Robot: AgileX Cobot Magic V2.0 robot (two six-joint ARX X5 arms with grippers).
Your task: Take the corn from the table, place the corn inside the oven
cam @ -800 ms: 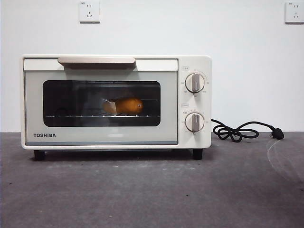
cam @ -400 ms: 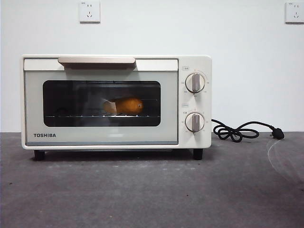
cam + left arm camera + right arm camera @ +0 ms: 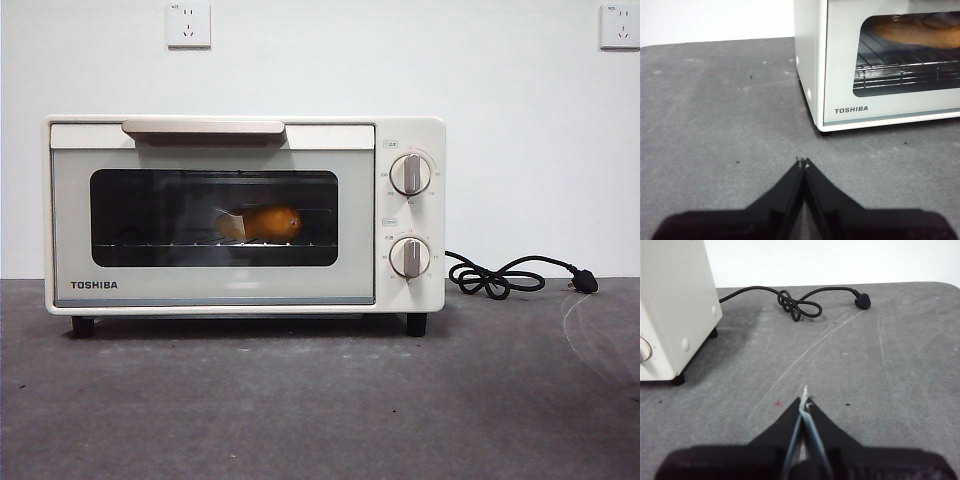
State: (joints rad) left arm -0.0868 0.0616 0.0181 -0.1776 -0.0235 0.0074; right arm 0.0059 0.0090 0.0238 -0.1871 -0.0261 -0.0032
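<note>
We see the corn point(image 3: 262, 223) on the rack inside the shut oven point(image 3: 243, 213), centre frame. Both pincers, left point(image 3: 802, 162) and right point(image 3: 804, 401), are pressed together over bare bench point(image 3: 320, 400).

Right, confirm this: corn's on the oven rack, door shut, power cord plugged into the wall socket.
Not quite. The power cord lies coiled on the table, its plug loose, as the front view shows. The corn does sit on the rack inside the shut oven.

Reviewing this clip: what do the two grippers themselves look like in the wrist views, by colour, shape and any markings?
Both are matte black. The left gripper shows two wedge-shaped fingers tapering to a sharp point, with no markings visible. The right gripper has the same black wedge shape, but pale bluish-grey strips line the inner faces of its fingers. No cables or labels show.
</note>
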